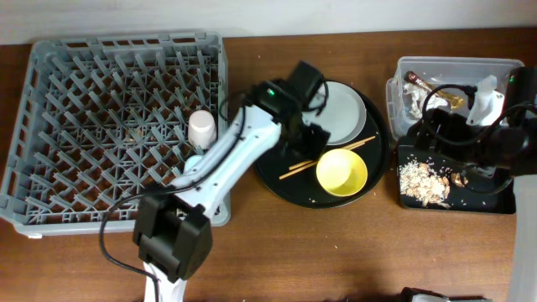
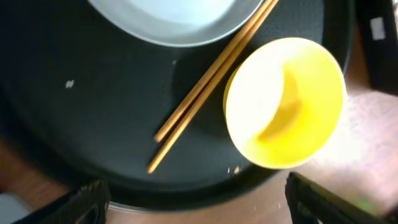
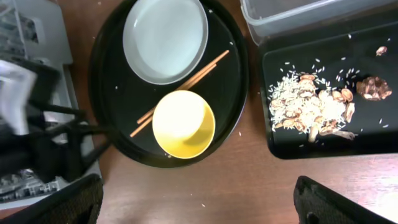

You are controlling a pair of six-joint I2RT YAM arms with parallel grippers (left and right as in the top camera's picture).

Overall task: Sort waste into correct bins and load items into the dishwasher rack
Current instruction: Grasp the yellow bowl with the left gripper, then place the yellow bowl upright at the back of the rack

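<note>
The grey dishwasher rack (image 1: 50, 126) holds a pale pink cup (image 1: 202, 127); a light blue cup (image 1: 192, 160) shows partly beside my left arm. On the round black tray (image 1: 277, 180) lie the grey plate (image 1: 344, 109), chopsticks (image 1: 329, 157) and yellow bowl (image 1: 341, 173). My left gripper (image 2: 199, 211) is open and empty above the tray, close to the chopsticks (image 2: 211, 84) and bowl (image 2: 286, 102). My right gripper (image 3: 199, 208) is open and empty, high above the table. Tissue and foil wrapper (image 1: 432, 86) lie in the clear tub (image 1: 453, 65). Food scraps (image 1: 424, 179) lie in the black tray (image 1: 495, 204).
My left arm (image 1: 226, 159) crosses the rack's right edge. My right arm (image 1: 470, 134) hangs over the two bins. In the right wrist view, bare wood table (image 3: 249, 180) lies between the round tray and the flat black tray (image 3: 373, 134).
</note>
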